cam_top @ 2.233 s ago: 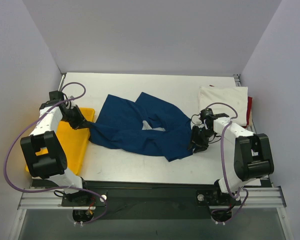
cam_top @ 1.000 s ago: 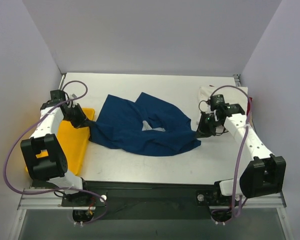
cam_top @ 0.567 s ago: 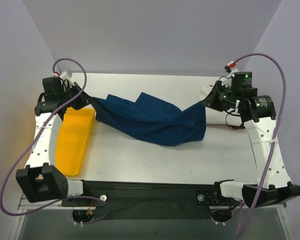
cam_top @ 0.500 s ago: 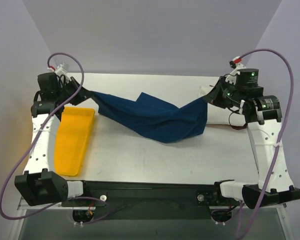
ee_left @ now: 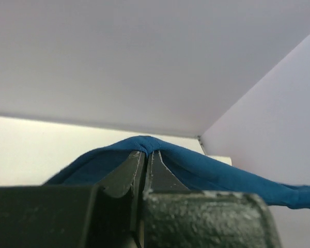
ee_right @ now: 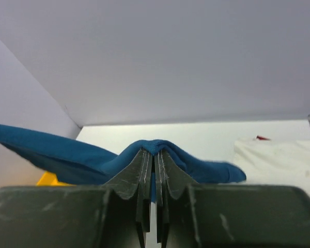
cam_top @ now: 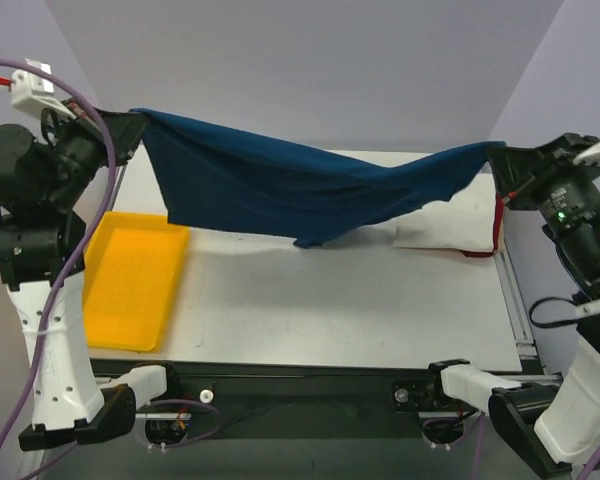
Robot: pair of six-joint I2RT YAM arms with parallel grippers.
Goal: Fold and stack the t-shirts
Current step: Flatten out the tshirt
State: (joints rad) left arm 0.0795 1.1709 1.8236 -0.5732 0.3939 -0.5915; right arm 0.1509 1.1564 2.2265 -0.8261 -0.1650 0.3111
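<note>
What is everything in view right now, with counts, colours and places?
navy t-shirt: one, navy blue, stretched in the air above the table between both grippers
cream-white t-shirt: one, cream-white, lying at the table's far right
red t-shirt: one, red, only an edge shows along the right side of the cream-white t-shirt
yellow tray: one, yellow, on the table's left side
table: one, white, beneath it all
left gripper: one, dark, high at the left, shut on one end of the navy t-shirt
right gripper: one, dark, high at the right, shut on the other end of the navy t-shirt
</note>
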